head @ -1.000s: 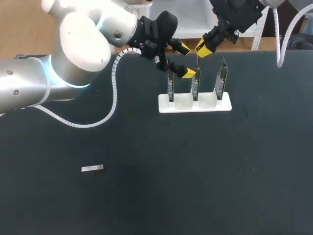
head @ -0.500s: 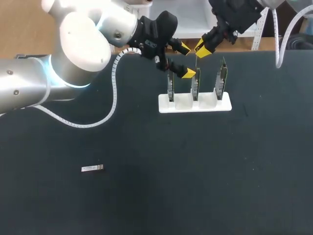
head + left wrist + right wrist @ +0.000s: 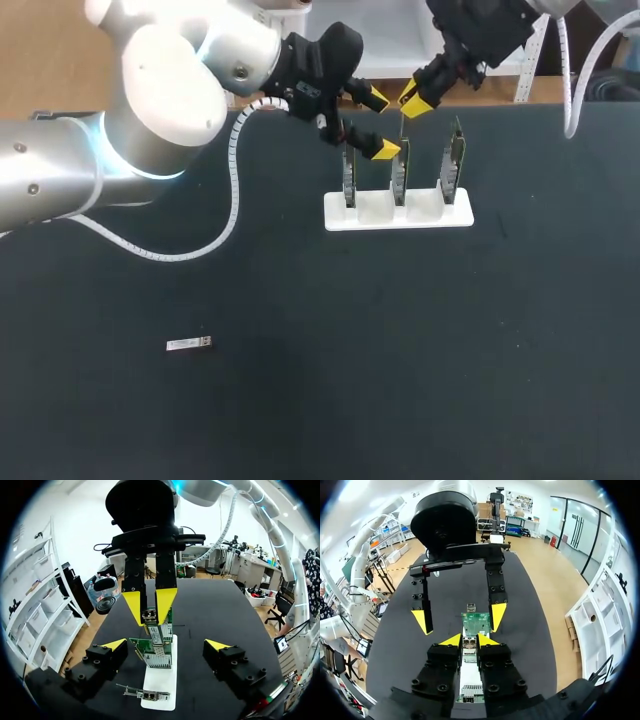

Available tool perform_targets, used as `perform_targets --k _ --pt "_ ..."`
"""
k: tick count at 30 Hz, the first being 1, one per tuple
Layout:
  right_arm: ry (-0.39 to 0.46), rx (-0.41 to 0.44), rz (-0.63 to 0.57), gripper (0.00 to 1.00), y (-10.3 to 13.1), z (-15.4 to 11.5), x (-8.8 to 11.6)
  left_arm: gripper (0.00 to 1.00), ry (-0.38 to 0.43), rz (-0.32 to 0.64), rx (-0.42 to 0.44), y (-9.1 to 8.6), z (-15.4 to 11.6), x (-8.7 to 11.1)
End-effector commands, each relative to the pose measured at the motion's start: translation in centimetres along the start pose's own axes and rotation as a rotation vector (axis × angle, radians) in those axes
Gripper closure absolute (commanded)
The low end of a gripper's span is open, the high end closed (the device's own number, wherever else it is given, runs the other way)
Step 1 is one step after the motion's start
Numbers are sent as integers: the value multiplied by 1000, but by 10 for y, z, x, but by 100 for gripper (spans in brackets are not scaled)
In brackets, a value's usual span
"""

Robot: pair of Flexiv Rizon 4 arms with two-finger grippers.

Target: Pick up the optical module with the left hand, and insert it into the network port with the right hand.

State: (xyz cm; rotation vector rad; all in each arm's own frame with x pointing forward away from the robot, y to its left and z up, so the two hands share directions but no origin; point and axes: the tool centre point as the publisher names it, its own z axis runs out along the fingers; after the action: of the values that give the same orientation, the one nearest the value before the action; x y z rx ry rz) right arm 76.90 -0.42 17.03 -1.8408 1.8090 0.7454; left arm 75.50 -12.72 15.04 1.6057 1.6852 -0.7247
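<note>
Black table (image 3: pixel 300 400) takes up most of the head view. Left arm (image 3: pixel 150 110) comes in from the left and ends at the table's far edge. White holder (image 3: pixel 398 212) sits near that far edge, with three green cards (image 3: pixel 452 165) standing upright in it, side by side in a row. Left gripper (image 3: pixel 378 124) hangs above the far side of the row, between the left card and the middle card (image 3: pixel 399 170). It's released, fingers spread wide, nothing in it. In the left wrist view the middle card stands ahead of it, in line with the gap between its tips, no contact. Right gripper (image 3: pixel 416 100) comes in from the far right and sits over the same middle card. Its fingers are nearly together, clenched on a small metal piece (image 3: pixel 149 615) that sticks up from the top of that card. The left wrist view shows both yellow tips pressing on it from two sides. Can't tell how deep the piece sits in the card. Optical module (image 3: pixel 190 343) lies flat on the table toward the near left, well apart from the holder and both grippers, nothing touching it.
</note>
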Motion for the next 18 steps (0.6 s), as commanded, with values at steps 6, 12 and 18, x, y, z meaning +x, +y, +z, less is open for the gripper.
perform_targets --k 6,12,18 --pt "1 -3 -1 100 2 1 1 0 5 -1 3 2 1 -1" --pt "9 -2 -6 100 2 -3 1 0 5 -1 3 2 1 -1" --pt "10 1 -10 100 3 -5 0 0 5 -1 3 2 1 -1"
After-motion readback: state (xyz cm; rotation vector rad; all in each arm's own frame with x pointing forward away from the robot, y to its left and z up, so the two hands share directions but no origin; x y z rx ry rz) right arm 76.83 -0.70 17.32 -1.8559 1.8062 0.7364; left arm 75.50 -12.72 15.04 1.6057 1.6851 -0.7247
